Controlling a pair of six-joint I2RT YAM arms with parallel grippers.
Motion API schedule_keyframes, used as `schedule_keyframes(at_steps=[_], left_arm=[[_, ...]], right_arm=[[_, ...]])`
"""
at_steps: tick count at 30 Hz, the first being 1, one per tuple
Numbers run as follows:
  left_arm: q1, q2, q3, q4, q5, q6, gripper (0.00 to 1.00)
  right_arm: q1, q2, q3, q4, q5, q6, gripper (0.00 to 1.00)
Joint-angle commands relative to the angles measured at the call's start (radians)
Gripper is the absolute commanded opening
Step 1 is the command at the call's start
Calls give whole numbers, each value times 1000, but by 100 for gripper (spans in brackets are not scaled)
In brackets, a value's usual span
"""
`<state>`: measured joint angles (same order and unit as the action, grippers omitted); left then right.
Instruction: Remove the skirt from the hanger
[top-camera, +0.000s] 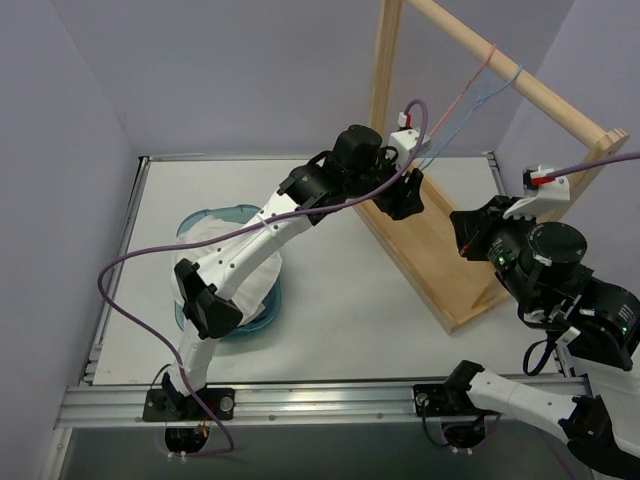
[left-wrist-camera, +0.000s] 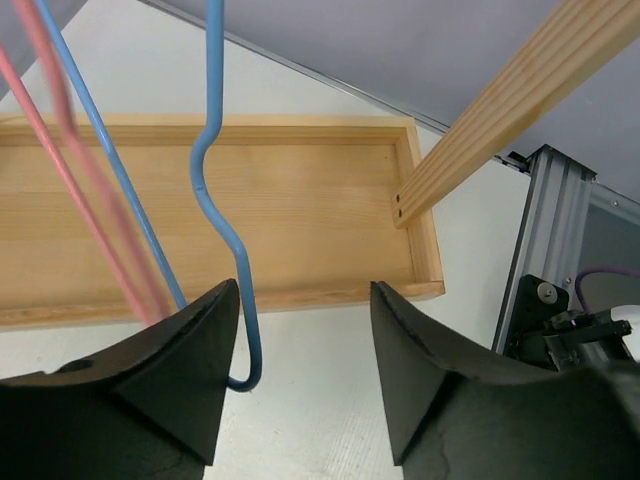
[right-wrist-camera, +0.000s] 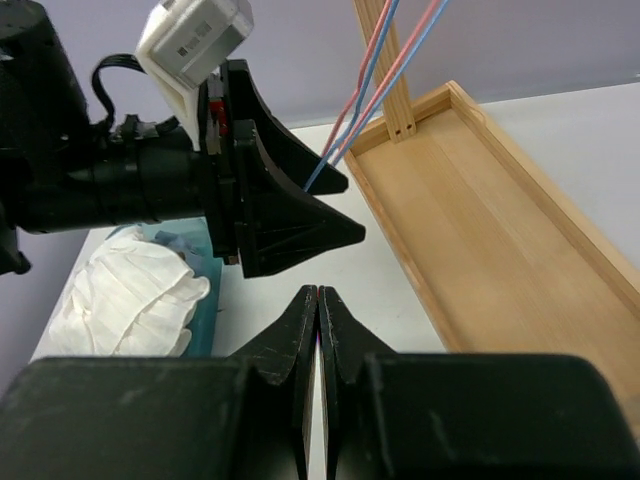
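Note:
The light-blue hanger hangs bare from the wooden rod, beside a pink hanger. In the left wrist view its blue wire runs down to a curved end right next to the left finger. My left gripper is open around that end; it also shows in the top view. The white pleated skirt lies bunched in a teal basin, partly under my left arm, and shows in the right wrist view. My right gripper is shut and empty, high beside the rack.
The wooden rack has a tray base, an upright post and a slanted top rod. The pink hanger hangs just left of the blue one. An aluminium rail lines the near edge.

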<state>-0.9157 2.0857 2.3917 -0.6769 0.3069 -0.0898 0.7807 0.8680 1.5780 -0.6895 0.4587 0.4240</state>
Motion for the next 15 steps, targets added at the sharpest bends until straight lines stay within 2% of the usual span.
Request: schedule_keyframes(at_steps=[1, 4, 9, 10, 15], left_arm=[[9, -58, -37, -141, -80, 19, 65], [14, -85, -40, -151, -94, 38, 74], [17, -131, -58, -145, -80, 47, 80], [17, -139, -71, -136, -83, 45, 89], [23, -173, -100, -131, -117, 51, 96]], right_arm=[[3, 37, -36, 39, 58, -34, 0], [2, 39, -71, 56, 64, -48, 0], [2, 58, -107, 59, 31, -53, 0], [2, 52, -121, 65, 40, -53, 0], [2, 48, -145, 81, 61, -64, 0]])
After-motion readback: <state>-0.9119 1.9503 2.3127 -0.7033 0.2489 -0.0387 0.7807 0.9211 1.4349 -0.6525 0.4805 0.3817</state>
